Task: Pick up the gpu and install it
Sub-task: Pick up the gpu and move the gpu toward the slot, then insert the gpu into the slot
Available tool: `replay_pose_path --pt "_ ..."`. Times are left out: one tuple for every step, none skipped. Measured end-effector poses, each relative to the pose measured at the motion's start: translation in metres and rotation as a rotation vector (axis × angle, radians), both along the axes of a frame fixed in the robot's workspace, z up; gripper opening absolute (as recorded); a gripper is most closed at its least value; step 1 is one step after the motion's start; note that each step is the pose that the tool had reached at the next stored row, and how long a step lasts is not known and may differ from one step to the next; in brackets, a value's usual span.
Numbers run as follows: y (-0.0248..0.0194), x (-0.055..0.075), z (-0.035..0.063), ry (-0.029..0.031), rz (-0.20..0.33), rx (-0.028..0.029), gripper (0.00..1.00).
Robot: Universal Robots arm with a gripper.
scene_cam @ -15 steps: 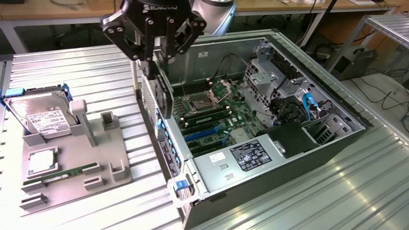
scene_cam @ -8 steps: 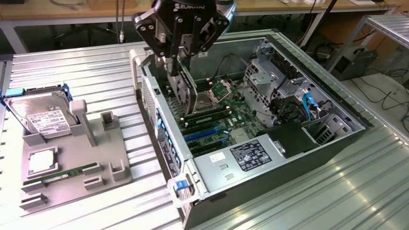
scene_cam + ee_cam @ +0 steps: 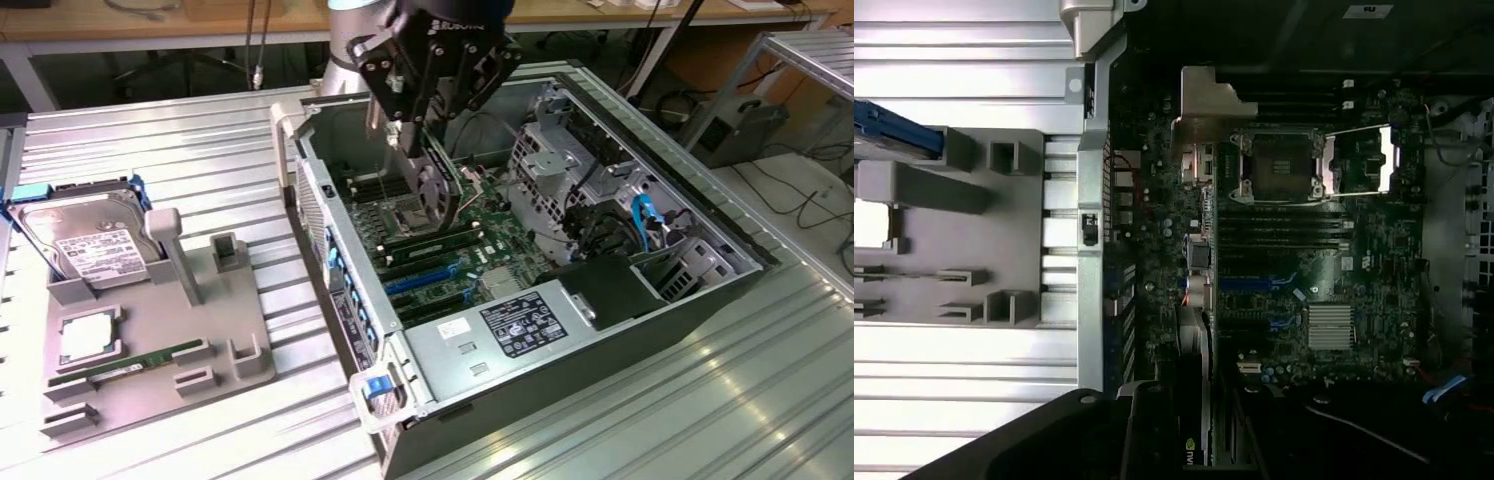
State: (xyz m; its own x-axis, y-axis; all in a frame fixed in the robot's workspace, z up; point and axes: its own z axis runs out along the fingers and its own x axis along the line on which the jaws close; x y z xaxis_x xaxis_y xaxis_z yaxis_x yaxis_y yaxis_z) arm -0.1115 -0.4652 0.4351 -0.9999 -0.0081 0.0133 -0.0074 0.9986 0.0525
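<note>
The gpu [image 3: 434,195], a thin dark card with a silver end bracket, hangs on edge inside the open computer case [image 3: 587,350], just above the motherboard [image 3: 461,250]. My gripper [image 3: 416,135] is shut on the card's upper edge. The blue expansion slots [image 3: 420,280] lie a little nearer the case's front than the card. In the wrist view the gpu [image 3: 1196,340] appears edge-on, running over the board beside the CPU socket [image 3: 1279,165], and its bracket [image 3: 1209,105] is at the far end.
A grey parts fixture [image 3: 200,350] stands at the exterior view's left. It holds a silver hard drive [image 3: 87,250], a CPU chip [image 3: 87,335] and a green RAM stick [image 3: 134,362]. Drive cages [image 3: 561,150] and cables [image 3: 641,225] crowd the case's far side.
</note>
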Motion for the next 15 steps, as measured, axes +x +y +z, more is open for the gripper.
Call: replay_pose_path --pt "0.0007 0.005 -0.0018 0.0002 0.000 0.0001 0.26" --pt "0.0022 0.014 -0.0054 0.0007 0.000 -0.0001 0.26" --pt "0.0042 0.023 -0.0090 0.0010 0.000 -0.0003 0.26" --pt "0.0053 0.027 -0.0108 0.0010 0.000 -0.0006 0.26" --pt "0.0066 0.032 -0.0127 0.0010 0.000 -0.0009 0.26" --pt "0.0077 0.036 -0.0145 0.0010 0.000 -0.0012 0.26" --pt "0.0090 0.041 -0.0165 0.0010 0.000 -0.0014 0.26" --pt "0.0106 0.048 -0.0191 0.0010 0.000 -0.0020 0.26" --pt "0.0121 0.053 -0.0212 0.0010 0.000 -0.0024 0.26" --pt "0.0140 0.060 -0.0238 0.0010 0.000 -0.0028 0.26" --pt "0.0181 0.075 -0.0299 0.0010 0.000 -0.0031 0.26" --pt "0.0232 0.088 -0.0416 0.0010 0.000 -0.0031 0.26" --pt "0.0233 0.088 -0.0419 0.0010 0.000 -0.0032 0.26" --pt "0.0233 0.089 -0.0419 0.0010 0.000 -0.0032 0.26" --pt "0.0233 0.089 -0.0419 0.0010 0.000 -0.0032 0.26"
